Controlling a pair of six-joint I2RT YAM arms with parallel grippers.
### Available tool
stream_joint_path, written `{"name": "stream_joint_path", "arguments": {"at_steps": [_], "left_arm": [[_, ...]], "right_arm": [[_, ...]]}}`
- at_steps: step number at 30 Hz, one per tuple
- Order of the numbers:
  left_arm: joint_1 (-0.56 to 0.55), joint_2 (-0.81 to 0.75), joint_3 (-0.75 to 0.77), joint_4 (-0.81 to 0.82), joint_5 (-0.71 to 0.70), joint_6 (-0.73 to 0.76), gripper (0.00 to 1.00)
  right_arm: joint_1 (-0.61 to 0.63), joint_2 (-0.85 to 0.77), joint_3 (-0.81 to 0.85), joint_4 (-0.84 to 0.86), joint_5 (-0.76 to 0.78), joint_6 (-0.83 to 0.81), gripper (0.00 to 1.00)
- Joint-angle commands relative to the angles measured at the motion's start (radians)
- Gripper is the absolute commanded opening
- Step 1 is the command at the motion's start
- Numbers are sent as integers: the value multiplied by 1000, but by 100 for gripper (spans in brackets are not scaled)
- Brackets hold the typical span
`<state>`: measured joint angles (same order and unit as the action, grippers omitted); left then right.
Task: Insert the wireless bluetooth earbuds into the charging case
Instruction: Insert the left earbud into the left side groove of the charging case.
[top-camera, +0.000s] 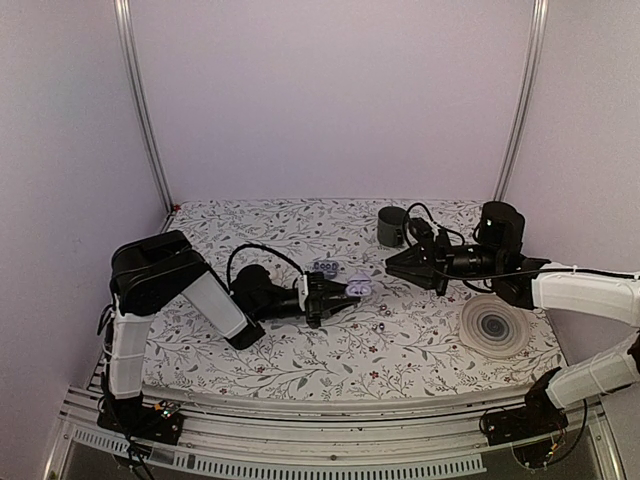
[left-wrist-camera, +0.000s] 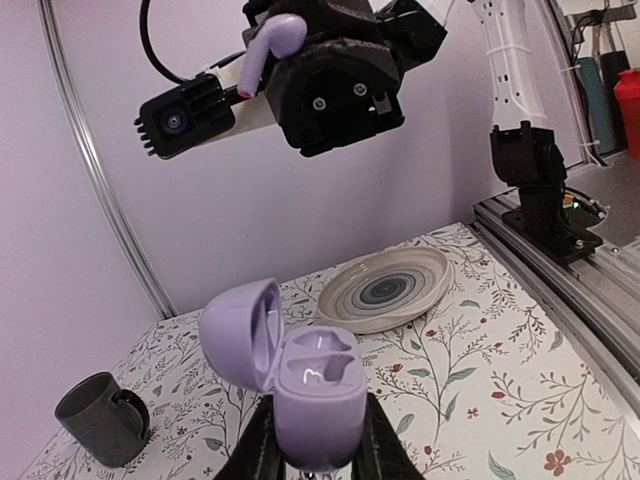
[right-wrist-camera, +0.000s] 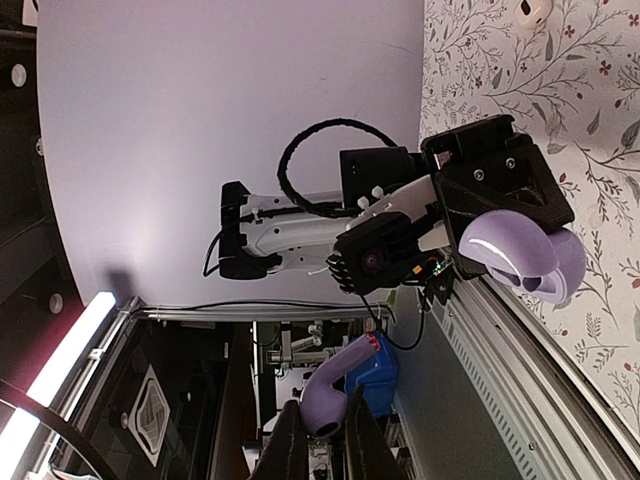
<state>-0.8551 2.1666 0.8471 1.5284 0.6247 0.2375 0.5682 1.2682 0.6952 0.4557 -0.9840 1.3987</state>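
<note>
The left gripper (left-wrist-camera: 318, 445) is pressed in on the lower body of the charging case (left-wrist-camera: 320, 400), a pale lilac clamshell that it holds off the flowered table (top-camera: 300, 360), low in the centre of the left wrist view. The lid (left-wrist-camera: 240, 330) is swung back to the left, and the two sockets (left-wrist-camera: 325, 362) face up. Both look empty, though glare on the gloss makes that hard to confirm. The right gripper (right-wrist-camera: 322, 425) pinches a lilac earbud (right-wrist-camera: 325, 400) by its rounded head, at the bottom centre of its own view. From the left wrist that earbud shows at the top of the frame, well above the case and apart from it. In the overhead view the two grippers face each other near the middle of the table, with the case between them and nearer the left one. A small pale piece (top-camera: 325, 267) lies on the cloth just above the left gripper; I cannot tell whether it is the second earbud. A striped plate (top-camera: 493, 325) sits at lower right and a dark mug (top-camera: 392, 227) toward the upper centre; neither is in play. As I judge it, the opening and presenting of the case are done and one earbud is in hand, but none is seated yet. What remains is lowering this one into its socket, then fetching and seating the other.
</note>
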Motion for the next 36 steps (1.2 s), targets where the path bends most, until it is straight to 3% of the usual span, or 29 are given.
{"name": "stream_joint_path", "arguments": {"at_steps": [1, 36], "left_arm": [[20, -16, 26, 293, 45, -4, 0], [25, -17, 97, 292, 64, -14, 0]], "right_arm": [[-5, -26, 27, -62, -36, -57, 12], [9, 65, 85, -100, -87, -99, 14]]}}
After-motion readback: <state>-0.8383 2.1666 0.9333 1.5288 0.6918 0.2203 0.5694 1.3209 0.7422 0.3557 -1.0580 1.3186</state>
